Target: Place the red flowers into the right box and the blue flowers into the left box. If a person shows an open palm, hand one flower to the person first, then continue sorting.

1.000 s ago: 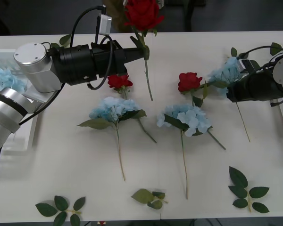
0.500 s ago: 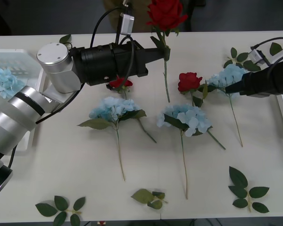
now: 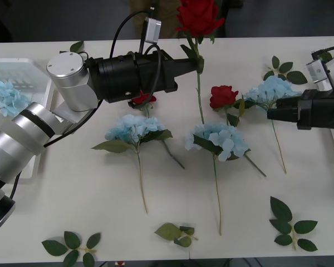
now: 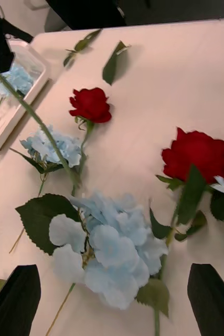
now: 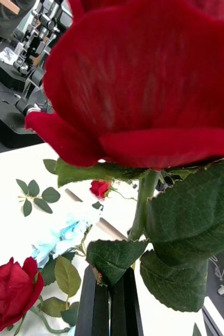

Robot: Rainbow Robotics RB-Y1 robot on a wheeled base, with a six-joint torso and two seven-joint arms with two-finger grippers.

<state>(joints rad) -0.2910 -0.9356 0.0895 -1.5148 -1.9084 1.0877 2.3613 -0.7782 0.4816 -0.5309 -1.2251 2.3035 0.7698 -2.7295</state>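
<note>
Velvety matt cloth petals form the rose (image 5: 143, 79) just above the left gripper's (image 5: 109, 302) matt black fingers (image 5: 93, 304). Table (image 3: 72, 189) is smooth matt white. Tray (image 3: 22, 69) is glossy plastic.

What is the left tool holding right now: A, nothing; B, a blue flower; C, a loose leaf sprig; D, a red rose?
D: the left tool is shut on the stem of a red rose, held up above the table's far edge.
</note>
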